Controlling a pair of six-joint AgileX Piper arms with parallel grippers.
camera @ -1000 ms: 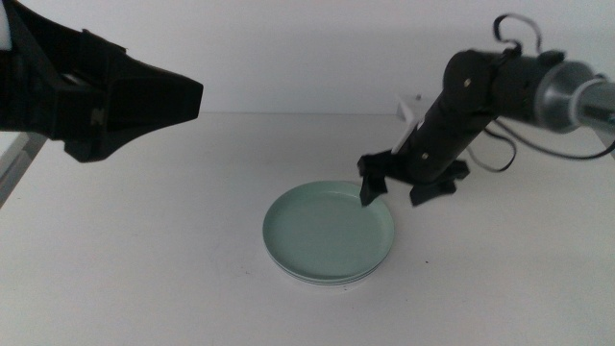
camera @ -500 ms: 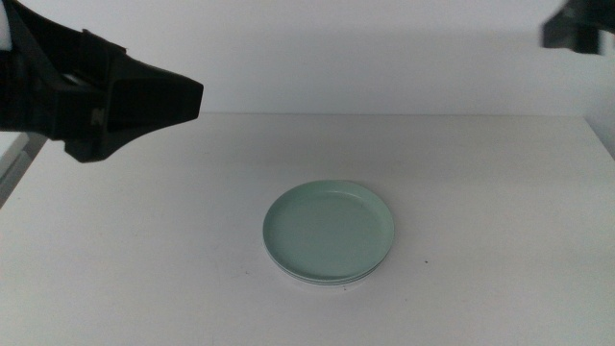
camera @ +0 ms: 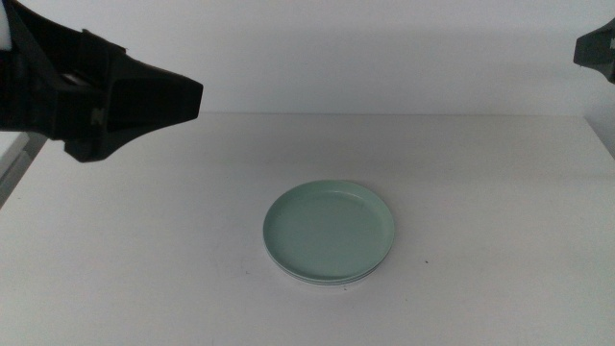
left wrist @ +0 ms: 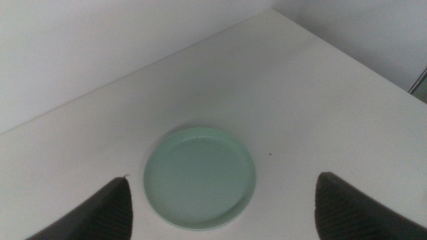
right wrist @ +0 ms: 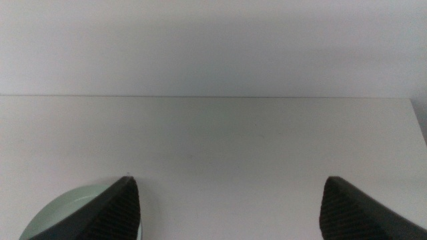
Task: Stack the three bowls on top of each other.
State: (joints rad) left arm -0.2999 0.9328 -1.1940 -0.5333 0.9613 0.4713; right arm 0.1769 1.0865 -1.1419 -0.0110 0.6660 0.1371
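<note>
Already the bowls (camera: 329,234) sit nested mid-tabletop (camera: 480,192), mint one uppermost, looking light, stiff and slick, best pinched at the low rim, while both end effectors hang released, well apart from them.

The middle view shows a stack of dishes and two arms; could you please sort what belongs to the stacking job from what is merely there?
Part of the job:
- mint green bowl, topmost of the stack
- lower bowls' rims beneath it, colours unclear

Merely there:
- table
- left gripper, open, raised to the left of the stack
- right gripper, part open, raised well away from the stack
</note>
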